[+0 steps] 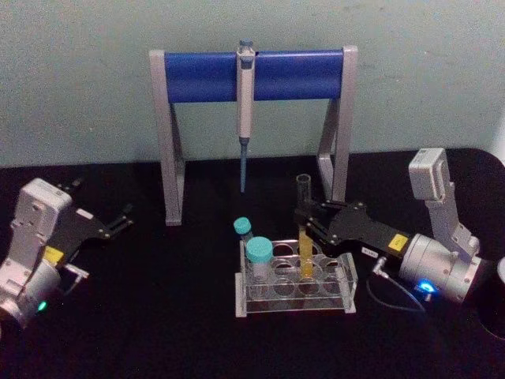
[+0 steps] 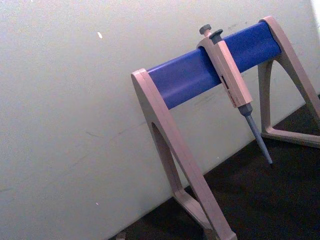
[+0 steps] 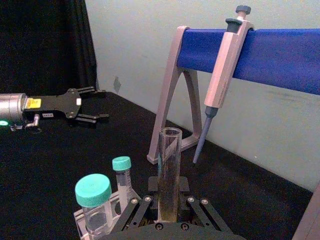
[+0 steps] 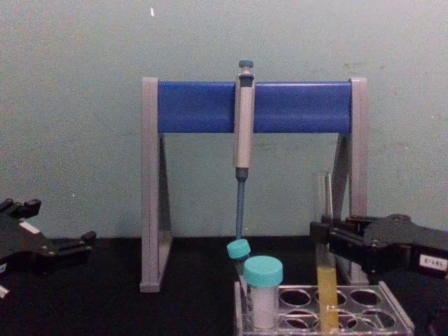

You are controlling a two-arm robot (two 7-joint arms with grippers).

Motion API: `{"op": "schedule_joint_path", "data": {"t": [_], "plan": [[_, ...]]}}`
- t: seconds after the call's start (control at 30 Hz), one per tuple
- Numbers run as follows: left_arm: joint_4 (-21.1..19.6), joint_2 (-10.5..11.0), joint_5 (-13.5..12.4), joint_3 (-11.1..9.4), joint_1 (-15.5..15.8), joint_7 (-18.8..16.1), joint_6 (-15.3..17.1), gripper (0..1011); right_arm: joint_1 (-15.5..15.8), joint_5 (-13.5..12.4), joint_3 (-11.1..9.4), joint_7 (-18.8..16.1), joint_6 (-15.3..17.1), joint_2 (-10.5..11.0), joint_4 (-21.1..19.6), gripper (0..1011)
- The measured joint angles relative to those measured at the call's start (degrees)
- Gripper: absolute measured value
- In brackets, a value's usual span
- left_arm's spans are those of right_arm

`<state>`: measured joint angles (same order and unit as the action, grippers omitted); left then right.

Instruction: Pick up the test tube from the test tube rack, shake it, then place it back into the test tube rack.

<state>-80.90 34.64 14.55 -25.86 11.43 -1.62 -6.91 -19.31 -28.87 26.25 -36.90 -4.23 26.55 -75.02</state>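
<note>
- My right pincer (image 1: 303, 224) pinches the test tube (image 1: 305, 254) around its middle.
- The tube stands straight up between the fingers. Its bottom sits in the test tube rack (image 1: 293, 306), right under the pincer.
- My left pincer (image 1: 121, 220) rests far off, its fingers spread wide.

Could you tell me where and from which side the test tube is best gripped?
I'd grip the test tube on the glass above the test tube rack, below the open rim, level from the robot's right: it stands upright, capped vials stand at its left, and the right gripper is there.
</note>
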Motion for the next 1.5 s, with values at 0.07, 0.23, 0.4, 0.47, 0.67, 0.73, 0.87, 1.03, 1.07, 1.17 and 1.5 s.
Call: {"op": "schedule_joint_path", "data": {"t": [0.07, 0.23, 0.4, 0.47, 0.67, 0.73, 0.87, 1.03, 1.07, 1.17, 1.5], "plan": [[0.0, 0.0, 0.0, 0.0, 0.0, 0.0, 0.0, 1001, -0.1, 0.0, 0.1, -0.1, 0.1, 0.0, 0.1, 229], [0.0, 0.0, 0.0, 0.0, 0.0, 0.0, 0.0, 1001, -0.2, 0.0, 0.3, -0.1, 0.3, 0.0, 0.2, 229], [0.0, 0.0, 0.0, 0.0, 0.0, 0.0, 0.0, 1001, -0.2, 0.2, 0.5, 0.0, 0.6, 0.2, 0.1, 229], [0.0, 0.0, 0.0, 0.0, 0.0, 0.0, 0.0, 1001, -0.2, 0.2, 0.5, 0.0, 0.6, 0.2, 0.1, 229], [0.0, 0.0, 0.0, 0.0, 0.0, 0.0, 0.0, 1001, -0.2, 0.2, 0.5, 0.0, 0.5, 0.1, 0.1, 229], [0.0, 0.0, 0.0, 0.0, 0.0, 0.0, 0.0, 1001, -0.2, 0.2, 0.5, 0.0, 0.5, 0.1, 0.1, 229], [0.0, 0.0, 0.0, 0.0, 0.0, 0.0, 0.0, 1001, -0.2, 0.2, 0.4, 0.1, 0.5, 0.1, 0.1, 229], [0.0, 0.0, 0.0, 0.0, 0.0, 0.0, 0.0, 1001, -0.2, 0.2, 0.4, 0.1, 0.5, 0.1, 0.1, 229], [0.0, 0.0, 0.0, 0.0, 0.0, 0.0, 0.0, 1001, -0.2, 0.2, 0.4, 0.1, 0.5, 0.1, 0.1, 229], [0.0, 0.0, 0.0, 0.0, 0.0, 0.0, 0.0, 1001, -0.2, 0.2, 0.4, 0.1, 0.5, 0.1, 0.1, 237], [0.0, 0.0, 0.0, 0.0, 0.0, 0.0, 0.0, 1001, -0.2, 0.2, 0.4, 0.1, 0.4, 0.1, 0.1, 488]]}}
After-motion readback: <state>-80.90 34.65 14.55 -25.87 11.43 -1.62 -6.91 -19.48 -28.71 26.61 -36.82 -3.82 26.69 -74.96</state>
